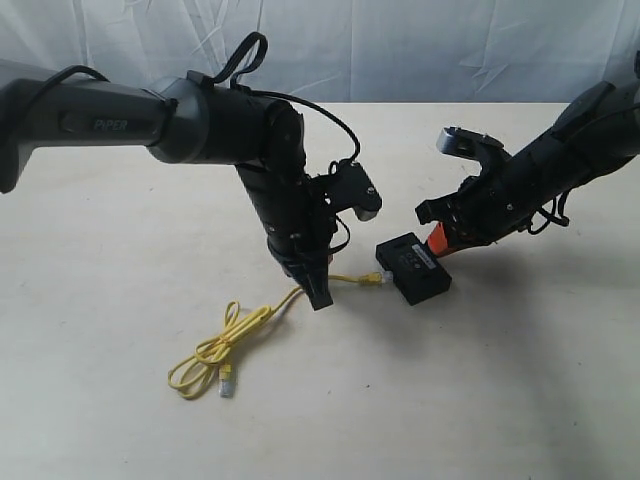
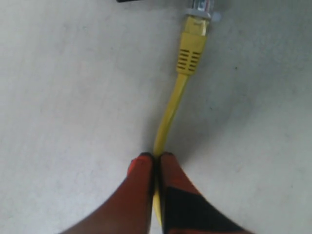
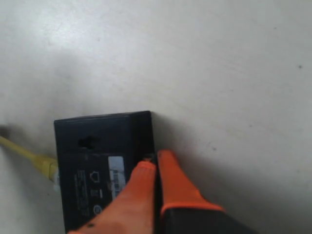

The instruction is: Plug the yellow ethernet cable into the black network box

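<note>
A: Pale table [image 1: 500, 400], white drape [image 1: 400, 50]. Where's the cable [image 2: 168, 117]?
B: Your left pincer [image 2: 155, 157] pinches it behind the plug [image 2: 201, 6], which sits at the box [image 3: 97, 161]. It's light and limp, so grip nearer the plug. The right pincer [image 3: 156, 158], closed, rests on the box's edge.

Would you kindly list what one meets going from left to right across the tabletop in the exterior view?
Loose loop of the yellow ethernet cable → left claw → clear plug → black network box.
</note>
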Robot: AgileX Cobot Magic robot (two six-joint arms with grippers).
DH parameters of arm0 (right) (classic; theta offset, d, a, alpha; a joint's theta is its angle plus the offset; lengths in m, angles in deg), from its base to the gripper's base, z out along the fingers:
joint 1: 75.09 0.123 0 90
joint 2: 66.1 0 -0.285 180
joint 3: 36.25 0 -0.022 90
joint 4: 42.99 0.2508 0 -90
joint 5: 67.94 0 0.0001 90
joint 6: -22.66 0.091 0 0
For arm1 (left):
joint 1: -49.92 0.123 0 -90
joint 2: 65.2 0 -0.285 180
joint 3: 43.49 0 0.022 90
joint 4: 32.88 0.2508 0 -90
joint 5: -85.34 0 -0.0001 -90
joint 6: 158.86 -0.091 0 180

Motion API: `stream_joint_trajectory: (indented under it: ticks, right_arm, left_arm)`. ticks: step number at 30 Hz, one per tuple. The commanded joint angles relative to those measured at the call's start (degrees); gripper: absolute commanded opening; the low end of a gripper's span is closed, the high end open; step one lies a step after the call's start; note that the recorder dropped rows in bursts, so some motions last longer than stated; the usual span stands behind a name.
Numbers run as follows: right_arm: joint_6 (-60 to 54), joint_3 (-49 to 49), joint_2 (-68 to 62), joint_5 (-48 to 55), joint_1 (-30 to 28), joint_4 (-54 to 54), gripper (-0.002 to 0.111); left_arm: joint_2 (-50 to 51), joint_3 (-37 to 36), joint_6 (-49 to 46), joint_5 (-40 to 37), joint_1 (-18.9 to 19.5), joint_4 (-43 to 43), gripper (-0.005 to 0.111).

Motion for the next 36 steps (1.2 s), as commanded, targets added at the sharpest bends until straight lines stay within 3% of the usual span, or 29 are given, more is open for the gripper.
stream_joint_trajectory:
  ticks: [1,18,36]
  right_arm:
    - [-0.4,-0.2,0.1,0.9,-0.3,0.6,-0.001]
    - [0.9,-0.2,0.1,1.4,-0.5,1.6,-0.001]
    - [2.2,-0.2,0.1,0.4,-0.5,1.7,-0.001]
  left_arm:
    - [-0.4,0.3,0.5,0.7,-0.2,-1.1,0.0]
    - [-0.4,0.3,5.1,-0.1,-0.2,4.1,0.0]
    - [-1.8,0.3,3.9,-1.2,-0.2,3.7,0.0]
